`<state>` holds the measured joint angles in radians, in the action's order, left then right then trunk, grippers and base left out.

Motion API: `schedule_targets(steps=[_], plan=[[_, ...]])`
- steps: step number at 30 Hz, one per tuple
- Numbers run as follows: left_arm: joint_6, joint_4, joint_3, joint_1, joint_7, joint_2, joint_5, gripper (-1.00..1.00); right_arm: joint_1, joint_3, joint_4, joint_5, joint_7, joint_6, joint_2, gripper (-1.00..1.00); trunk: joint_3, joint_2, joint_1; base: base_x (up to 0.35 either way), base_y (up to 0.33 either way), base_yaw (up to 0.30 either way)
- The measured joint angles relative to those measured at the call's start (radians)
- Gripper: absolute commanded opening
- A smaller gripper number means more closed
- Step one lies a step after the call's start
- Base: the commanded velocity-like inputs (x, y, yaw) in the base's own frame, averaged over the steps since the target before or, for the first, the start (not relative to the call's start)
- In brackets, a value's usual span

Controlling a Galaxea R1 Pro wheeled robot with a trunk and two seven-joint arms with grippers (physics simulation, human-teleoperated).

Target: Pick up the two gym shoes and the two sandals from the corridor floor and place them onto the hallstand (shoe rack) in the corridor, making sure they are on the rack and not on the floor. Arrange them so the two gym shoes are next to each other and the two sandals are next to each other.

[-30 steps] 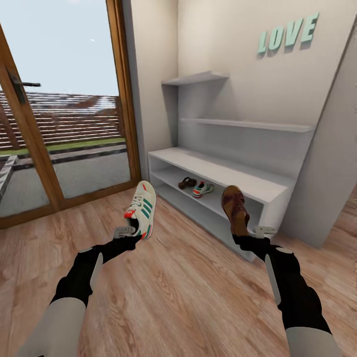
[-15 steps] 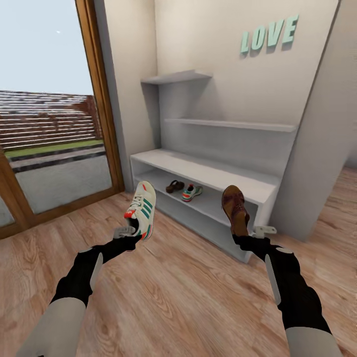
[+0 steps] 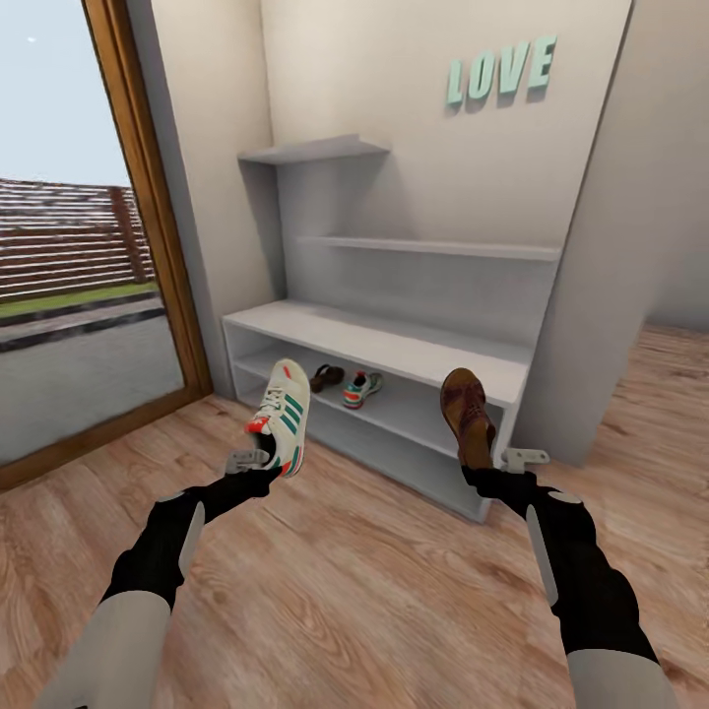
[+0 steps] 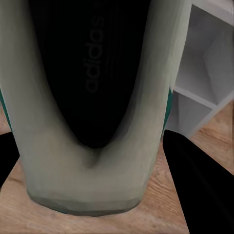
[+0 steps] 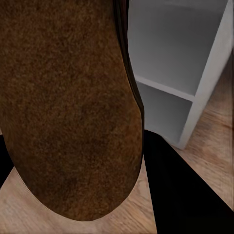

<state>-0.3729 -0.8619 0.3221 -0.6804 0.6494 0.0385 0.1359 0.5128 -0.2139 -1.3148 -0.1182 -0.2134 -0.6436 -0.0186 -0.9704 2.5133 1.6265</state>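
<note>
In the head view my left gripper [image 3: 258,461] is shut on the heel of a white gym shoe [image 3: 282,417] with green stripes, held toe-up above the corridor floor [image 3: 345,591]. My right gripper [image 3: 489,465] is shut on a brown sandal [image 3: 465,412], also held upright. Just ahead stands the light-grey hallstand [image 3: 394,345]. In its upper cubby tier the other sandal [image 3: 327,375] lies beside the other gym shoe [image 3: 361,387]. The left wrist view looks into the held gym shoe [image 4: 92,97]. The right wrist view faces the held sandal [image 5: 68,107], with the rack's cubbies behind.
A wood-framed glass door [image 3: 138,197] stands left of the hallstand. A tall grey wall panel [image 3: 601,226] rises at its right end. Green LOVE letters [image 3: 497,71] hang on the wall above two slab shelves. Open plank floor lies between me and the rack.
The whole view has swung right, so the door and hallstand sit further left in the picture. Both arms keep the same pose, each still holding its shoe.
</note>
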Motion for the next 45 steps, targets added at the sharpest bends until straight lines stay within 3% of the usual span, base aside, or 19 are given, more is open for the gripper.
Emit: schedule_targets(steps=[28,45], plan=[[0.0,0.0,0.0,0.0,0.001,0.0,-0.002,-1.0,0.0,-0.001,0.0,0.0,0.0,0.0,0.0,-1.0,0.0,0.0,0.0,0.068,0.336,-0.277],[-0.001,-0.001,0.0,0.0,0.002,0.0,-0.002,-1.0,0.0,-0.001,0.0,-0.001,0.0,0.0,0.0,-1.0,0.0,0.0,0.0,0.004,0.347,-0.027]])
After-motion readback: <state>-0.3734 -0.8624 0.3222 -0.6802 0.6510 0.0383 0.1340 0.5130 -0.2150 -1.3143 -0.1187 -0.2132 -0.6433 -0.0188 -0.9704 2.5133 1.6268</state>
